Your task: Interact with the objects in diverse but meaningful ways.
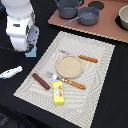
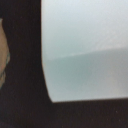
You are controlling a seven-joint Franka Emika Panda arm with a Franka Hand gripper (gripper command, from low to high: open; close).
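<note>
1. One arm only; gripper [image 1: 31, 50] sits at the exterior view's left, over the bare desk just left of the placemat's upper-left edge, low near the desk [image 1: 112, 107].
2. Pale blue block [image 1: 31, 52] shows at the gripper tip. In the wrist view the pale blue block [image 2: 85, 50] fills most of the picture, so it sits right between the jaws. Judgement: gripper open, not clamped on the block; pad contact itself not visible.
3. The block is over the desk, not on the placemat; cannot tell if it touches the desk or hangs just above it.
4. Yellow box [image 1: 59, 93] with red-green label lies flat on the placemat's near edge, well apart from the gripper, untouched.
5. Dark brown sausage [image 1: 40, 81] lies flat on the placemat just beside the box, toward the exterior view's left; free to grab.
6. Tan plate [image 1: 69, 65] sits mid-placemat with a knife [image 1: 80, 58] behind it and a fork [image 1: 66, 80] in front: laid out like a place setting.
7. White-blue item [image 1: 10, 72] lies on the desk off the placemat; too blurry to identify.
8. Two pots [image 1: 79, 11] rest on the brown board at the back, out of play.
9. Judgement: handling the block needs care, since the gripper hides it from the exterior view.
</note>
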